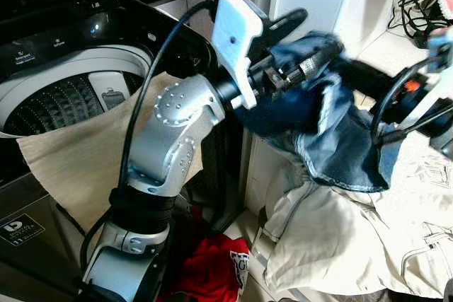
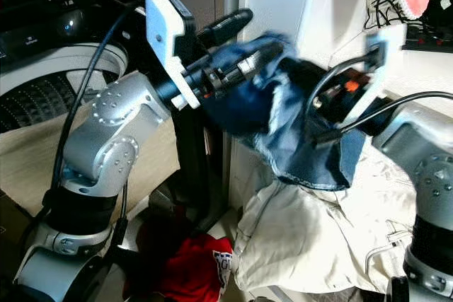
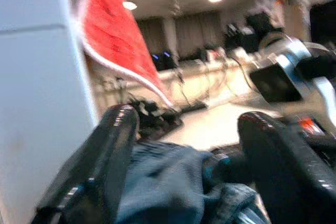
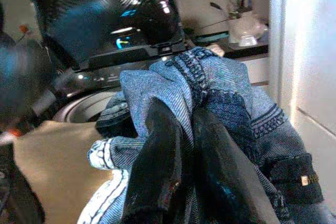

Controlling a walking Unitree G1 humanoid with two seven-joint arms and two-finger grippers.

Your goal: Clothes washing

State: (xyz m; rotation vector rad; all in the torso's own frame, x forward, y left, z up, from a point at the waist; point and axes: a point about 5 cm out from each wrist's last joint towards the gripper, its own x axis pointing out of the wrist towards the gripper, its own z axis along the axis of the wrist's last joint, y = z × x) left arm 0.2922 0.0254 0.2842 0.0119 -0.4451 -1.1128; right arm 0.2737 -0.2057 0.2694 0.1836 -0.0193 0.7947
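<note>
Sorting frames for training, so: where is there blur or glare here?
Left eye view: right gripper motion-smeared. Left wrist view: soft all over, ceiling lights flaring, blue denim garment blurred. Right wrist view: sharp denim, streaky glare on the glossy black washing-machine lid.

Faded blue denim garment (image 1: 333, 125) with darker stitched seams; cream cotton garment (image 1: 354, 238); plain beige cloth (image 1: 85, 167); bright red crumpled garment (image 1: 212, 266); glossy black fingers (image 4: 157, 161).

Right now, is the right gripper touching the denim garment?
Touching. The right wrist view shows the right gripper pinched shut on the denim garment.
</note>
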